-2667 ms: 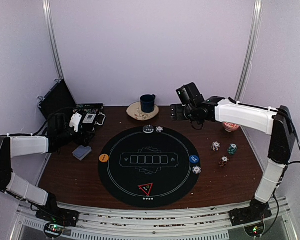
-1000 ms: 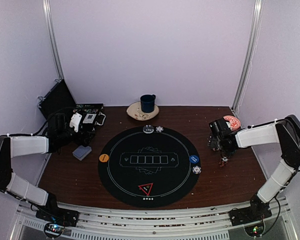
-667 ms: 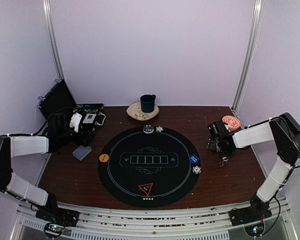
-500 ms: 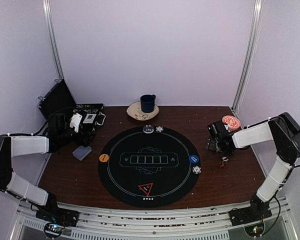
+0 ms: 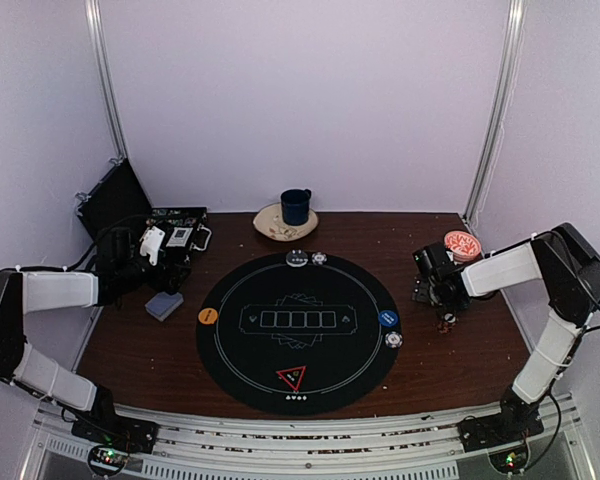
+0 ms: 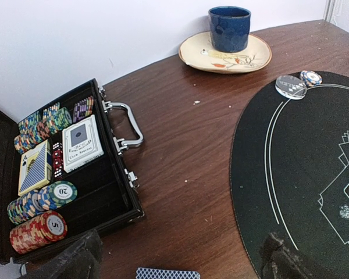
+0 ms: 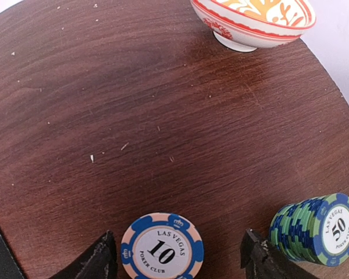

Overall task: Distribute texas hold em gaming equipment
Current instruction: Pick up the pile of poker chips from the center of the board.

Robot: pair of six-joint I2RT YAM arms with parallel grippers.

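My right gripper (image 7: 177, 261) is open, low over the table, with a blue-and-white "10" poker chip (image 7: 161, 251) between its fingers. A green "50" chip stack (image 7: 317, 228) stands just outside the right finger. From above, the right gripper (image 5: 440, 291) covers these chips; one dark chip (image 5: 447, 321) shows beside it. My left gripper (image 6: 180, 261) is open and empty above the grey-blue-backed cards (image 6: 166, 273), which also show in the top view (image 5: 164, 304). On the round black mat (image 5: 250, 350) lie an orange disc (image 5: 208, 316), a blue disc (image 5: 388, 318), a white disc (image 5: 296, 258), striped chips and the red-edged triangle (image 5: 291, 378).
An open black case (image 6: 113, 192) with chip rows and card decks sits at the left. A dark blue mug (image 6: 228, 28) stands on a saucer (image 6: 244, 58) at the back. A red-patterned bowl (image 7: 253, 17) sits beyond the right gripper, near the table's right edge.
My right arm swung from the back middle to the chips at the right and came down over them. In the last second it only shifted slightly. The left arm has not moved.
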